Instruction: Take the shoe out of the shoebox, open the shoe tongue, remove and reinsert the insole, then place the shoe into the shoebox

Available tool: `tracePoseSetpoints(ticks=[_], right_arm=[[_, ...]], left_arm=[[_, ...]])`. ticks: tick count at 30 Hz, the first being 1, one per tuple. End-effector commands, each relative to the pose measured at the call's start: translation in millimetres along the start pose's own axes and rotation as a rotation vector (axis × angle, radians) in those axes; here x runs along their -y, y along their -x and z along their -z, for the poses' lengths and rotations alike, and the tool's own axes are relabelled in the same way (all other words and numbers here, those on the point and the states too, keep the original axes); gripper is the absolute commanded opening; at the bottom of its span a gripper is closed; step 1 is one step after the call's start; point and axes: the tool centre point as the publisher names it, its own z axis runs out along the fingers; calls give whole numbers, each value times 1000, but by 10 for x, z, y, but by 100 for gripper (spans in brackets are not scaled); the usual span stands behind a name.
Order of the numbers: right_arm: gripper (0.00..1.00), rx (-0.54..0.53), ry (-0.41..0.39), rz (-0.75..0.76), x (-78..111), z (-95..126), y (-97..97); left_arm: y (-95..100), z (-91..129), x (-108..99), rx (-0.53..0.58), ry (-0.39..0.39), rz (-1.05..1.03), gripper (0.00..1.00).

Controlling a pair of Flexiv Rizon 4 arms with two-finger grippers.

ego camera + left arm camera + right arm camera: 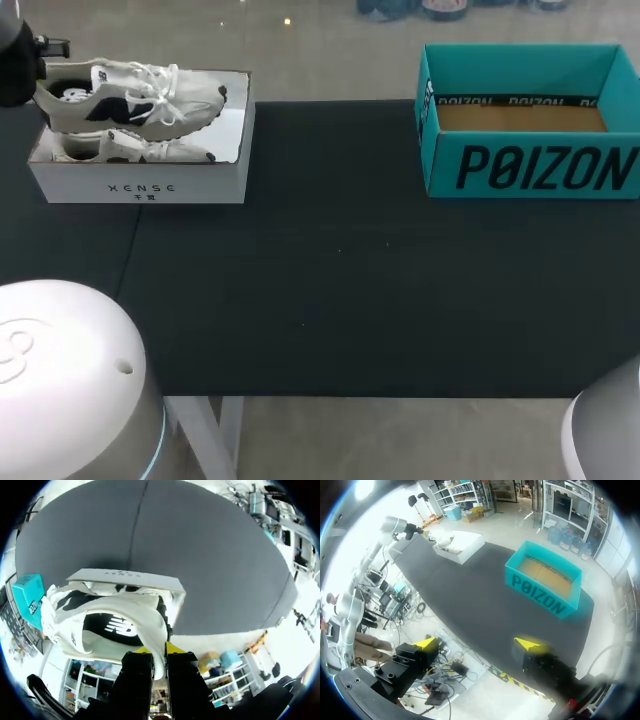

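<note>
Left fingers (136,676) clamp the shoe (114,614) over the white box (125,578); right fingers (530,644) wide, empty.

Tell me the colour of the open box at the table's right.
Teal box, black lettering; head view shows it best.

Upper left, a white box (140,172) with a shoe (130,100) over its opening blocks the way; upper right, a teal box (530,168). Between and below them the black table (330,290) lies open.
</note>
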Motion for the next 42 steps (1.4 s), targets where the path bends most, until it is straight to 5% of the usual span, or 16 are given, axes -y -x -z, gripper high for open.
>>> tracePoseSetpoints(ticks=[1,19,42], right_arm=[[100,-2,-7,-1,-27,9,13],[100,-2,-7,-1,-27,9,13],[100,-2,-7,-1,-27,9,13]], left_arm=[[12,-159,-380,-32,-39,-1,0],[-121,-666,-860,-35,-70,-24,0],[-287,-1572,-1122,-29,-129,55,0]])
